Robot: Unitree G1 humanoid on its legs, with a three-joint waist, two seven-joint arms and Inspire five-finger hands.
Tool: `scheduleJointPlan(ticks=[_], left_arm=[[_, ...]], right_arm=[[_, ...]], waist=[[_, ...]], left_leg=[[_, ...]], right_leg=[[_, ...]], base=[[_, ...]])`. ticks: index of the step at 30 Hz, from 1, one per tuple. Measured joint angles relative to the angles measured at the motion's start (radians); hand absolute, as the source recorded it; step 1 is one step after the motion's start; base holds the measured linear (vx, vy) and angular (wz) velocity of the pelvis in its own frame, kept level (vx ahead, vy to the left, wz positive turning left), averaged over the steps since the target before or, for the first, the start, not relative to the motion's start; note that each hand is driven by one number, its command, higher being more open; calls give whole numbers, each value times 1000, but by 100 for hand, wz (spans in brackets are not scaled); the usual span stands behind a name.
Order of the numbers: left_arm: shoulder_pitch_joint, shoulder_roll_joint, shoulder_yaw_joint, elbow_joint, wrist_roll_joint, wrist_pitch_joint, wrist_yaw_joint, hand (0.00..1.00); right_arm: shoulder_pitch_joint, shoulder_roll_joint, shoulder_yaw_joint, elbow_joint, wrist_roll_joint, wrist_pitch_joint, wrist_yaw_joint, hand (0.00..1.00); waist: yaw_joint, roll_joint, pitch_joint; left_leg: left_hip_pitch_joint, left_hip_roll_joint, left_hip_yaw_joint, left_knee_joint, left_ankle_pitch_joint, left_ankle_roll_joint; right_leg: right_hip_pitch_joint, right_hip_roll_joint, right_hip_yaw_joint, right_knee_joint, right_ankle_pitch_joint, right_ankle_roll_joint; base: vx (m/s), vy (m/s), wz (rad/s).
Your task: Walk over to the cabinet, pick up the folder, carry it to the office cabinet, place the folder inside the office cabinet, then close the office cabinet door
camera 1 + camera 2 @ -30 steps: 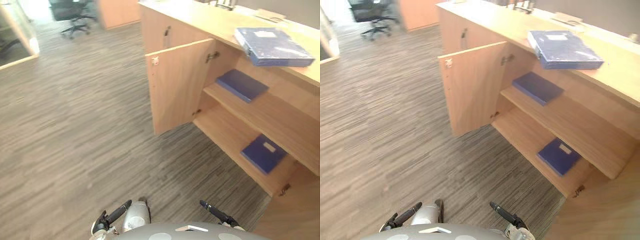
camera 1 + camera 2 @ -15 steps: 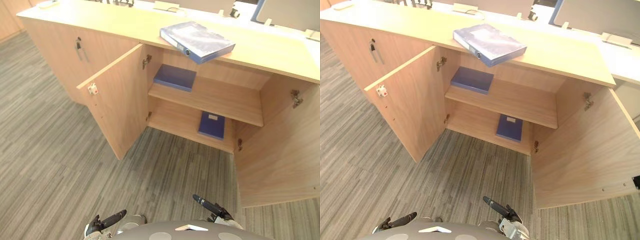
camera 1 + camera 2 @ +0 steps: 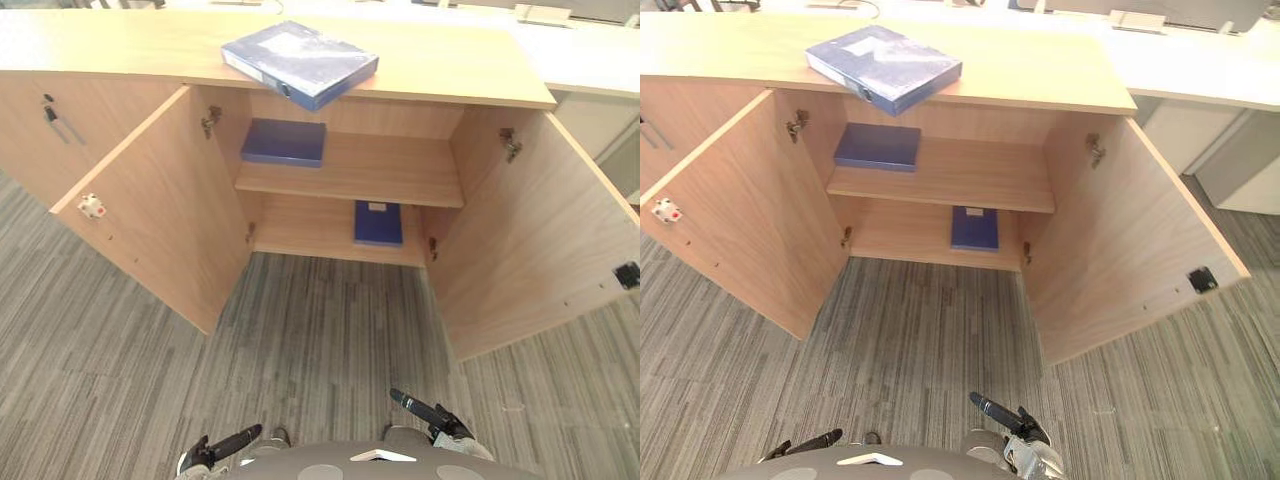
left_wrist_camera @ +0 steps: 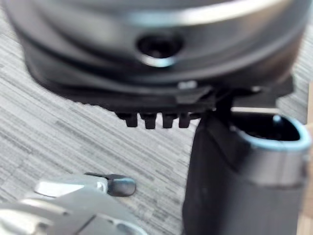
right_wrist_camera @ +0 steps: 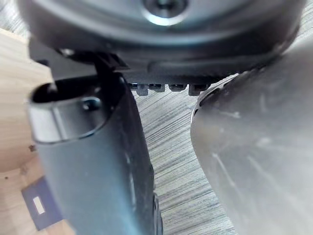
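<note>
Lying on the cabinet's (image 3: 395,178) surface (image 3: 450,70), left of centre at the near edge: folder (image 3: 300,62). Left door (image 3: 160,210) and right door (image 3: 530,240) are standing open. Second folder (image 3: 284,142) is lying on the upper shelf, third folder (image 3: 378,222) on the lower. Left hand (image 3: 222,444) and right hand (image 3: 428,413) are hanging over the carpet (image 3: 320,330), fingers straight, holding nothing.

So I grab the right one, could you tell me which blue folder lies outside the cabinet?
The folder on the countertop; the upper-shelf folder and lower-shelf folder lie inside.
</note>
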State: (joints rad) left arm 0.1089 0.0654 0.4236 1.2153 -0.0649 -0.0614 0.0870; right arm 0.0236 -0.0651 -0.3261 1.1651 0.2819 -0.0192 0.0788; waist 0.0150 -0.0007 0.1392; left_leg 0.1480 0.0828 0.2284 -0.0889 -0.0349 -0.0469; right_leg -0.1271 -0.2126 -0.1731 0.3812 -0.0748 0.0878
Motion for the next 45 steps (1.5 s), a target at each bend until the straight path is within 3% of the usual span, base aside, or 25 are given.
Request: scheduleJointPlan(ticks=[1, 4, 5, 8, 10, 11, 12, 13, 16, 17, 18, 19, 21, 22, 23, 24, 26, 27, 32, 38, 40, 42, 44, 45], left_arm=[[2, 0, 10, -2, 0, 0, 1, 100], [39, 9, 55, -32, 1, -3, -5, 100], [40, 2, 66, -39, 1, -3, -3, 100], [51, -41, 104, -35, 0, 3, -2, 100], [49, -48, 105, -40, -5, 6, -4, 100], [47, -48, 105, -47, -9, 6, -5, 100], [46, -44, 103, -81, -22, 1, -6, 100], [50, -42, 101, -94, -27, -3, -10, 100], [53, -42, 71, -107, -45, -5, -12, 100], [57, -42, 58, -107, -46, -11, -13, 100], [53, -42, 41, -107, -44, -12, -20, 100], [50, -41, 36, -107, -43, -12, -24, 100], [47, -29, 11, -107, -43, -20, -32, 100], [46, -29, 4, -107, -43, -22, -32, 100], [43, -35, -11, -107, -43, -22, -28, 100], [37, -39, -13, -106, -45, -22, -27, 100], [33, -11, -19, -114, -41, -23, -32, 100], [26, -2, -22, -116, -41, -22, -33, 100], [19, -14, 10, -102, -42, -15, -35, 100], [6, 19, -35, -38, -41, -4, -46, 100], [6, 30, -58, -23, -41, -1, -48, 100], [7, 7, -64, -9, -42, -1, -51, 100], [10, 0, -67, -7, -42, 1, -55, 100], [19, -3, -72, -7, -42, 0, -59, 100]], right_arm=[[4, 4, 2, -10, 0, 0, 0, 100], [37, 38, 5, -11, -1, -4, 1, 100], [43, 40, 2, -11, 2, -5, 1, 100], [44, 14, 5, -1, 2, -10, 9, 100], [43, 7, 3, 9, 10, -9, 2, 100], [41, 8, 3, 15, 17, -8, -1, 100], [41, 18, 2, 20, 23, -8, -3, 100], [42, 20, 3, 21, 23, -7, -3, 100], [46, 19, 6, 20, 19, -8, -7, 100], [47, 14, 11, 19, 19, -8, -11, 100], [39, 10, 16, 20, 19, -6, -16, 100], [39, 10, 16, 21, 19, -6, -18, 100], [27, 15, 15, 32, 19, -6, -19, 100], [27, 14, 15, 30, 20, -6, -19, 100], [30, 7, 15, 18, 19, -6, -19, 100], [33, 4, 23, 7, 19, -8, -22, 100], [36, 24, 66, -15, 18, -9, -23, 100], [36, 30, 89, -23, 16, -10, -24, 100], [40, 30, 84, -21, 3, -8, -22, 100], [42, 18, 46, 15, -4, -8, 1, 100], [50, 7, 1, 28, -16, -9, 22, 100], [54, -29, -82, 47, -55, -3, 22, 100], [69, -43, -106, 41, -74, -4, 20, 100], [93, -35, -134, 36, -76, -4, 21, 100]], waist=[[-3, -6, -3], [5, -72, -30], [6, -69, -33], [5, -14, -68], [7, 5, -78], [7, -3, -75], [10, -30, -69], [13, -34, -69], [17, -30, -64], [22, -24, -61], [34, -18, -54], [36, -19, -49], [37, -32, -32], [37, -30, -28], [36, -10, -17], [47, 0, -8], [40, -38, -4], [41, -54, 6], [64, -55, 6], [43, -56, -40], [31, -42, -52], [35, 1, -46], [31, 15, -43], [16, 16, -39]], left_leg=[[4, 1, -7, 0, -1, -1], [19, -13, -46, 0, -5, -19], [19, -2, -65, 0, -5, -29], [-9, 109, -99, 0, 0, -90], [-50, 166, -117, 61, 6, -97], [-76, 172, -121, 114, 0, -97], [-144, 176, -127, 281, -20, -67], [-166, 183, -127, 350, -27, -62], [-216, 223, -131, 566, -36, -84], [-241, 225, -132, 649, -61, -116], [-251, 210, -117, 672, -128, -137], [-258, 193, -109, 674, -161, -131], [-293, 88, -86, 562, -195, -119], [-299, 66, -86, 506, -177, -105], [-301, 41, -89, 369, -102, -87], [-291, 23, -82, 317, 6, -24], [-277, -11, -62, 297, -6, -22], [-280, -18, -54, 314, -17, -7], [-233, -4, 9, 325, -43, 20], [-225, -20, 66, 255, -36, 26], [-222, -32, 74, 237, -31, 33], [-170, -55, 48, 166, -45, 29], [-136, -69, 17, 135, -48, 31], [-107, -88, 9, 118, -46, 38]], right_leg=[[-1, -1, 1, -10, -15, -21], [7, -36, 9, -105, -10, -16], [12, -33, -1, -94, -16, 26], [34, 68, -82, -129, -55, -4], [57, 127, -114, -177, -67, -20], [69, 133, -123, -190, -69, -24], [115, 141, -131, -228, -74, -32], [135, 146, -131, -242, -73, -33], [225, 172, -120, -277, -61, -77], [256, 171, -103, -293, -64, -82], [282, 161, -84, -302, -64, -83], [293, 151, -71, -303, -65, -83], [323, 98, -45, -300, -65, -83], [326, 89, -39, -297, -66, -82], [338, 86, -33, -296, -72, -71], [348, 81, -6, -295, -98, -27], [347, 48, 13, -301, -90, -28], [344, 38, 22, -300, -76, -22], [346, 35, 118, -317, 5, -13], [275, 15, 180, -366, 47, 7], [250, 4, 182, -343, 47, 8], [150, 8, 208, -158, 46, 9], [89, 6, 204, -17, 46, 9], [20, -17, 192, 146, 40, 12]], base=[[-151, -106, 22], [-46, -126, 45], [71, -289, 68], [132, -269, 38], [222, -267, 28], [250, -296, 37], [162, -217, 23], [222, -265, 12], [275, -147, -15], [272, -12, -26], [243, 17, -29], [205, 77, -29], [202, 152, -25], [222, 246, -32], [216, 280, -49], [256, 306, -48], [205, 178, -17], [182, 153, -3], [131, 125, -38], [-15, 53, -52], [-66, 67, -29], [-80, 166, -56], [-58, 123, -40], [-39, 96, -10]])
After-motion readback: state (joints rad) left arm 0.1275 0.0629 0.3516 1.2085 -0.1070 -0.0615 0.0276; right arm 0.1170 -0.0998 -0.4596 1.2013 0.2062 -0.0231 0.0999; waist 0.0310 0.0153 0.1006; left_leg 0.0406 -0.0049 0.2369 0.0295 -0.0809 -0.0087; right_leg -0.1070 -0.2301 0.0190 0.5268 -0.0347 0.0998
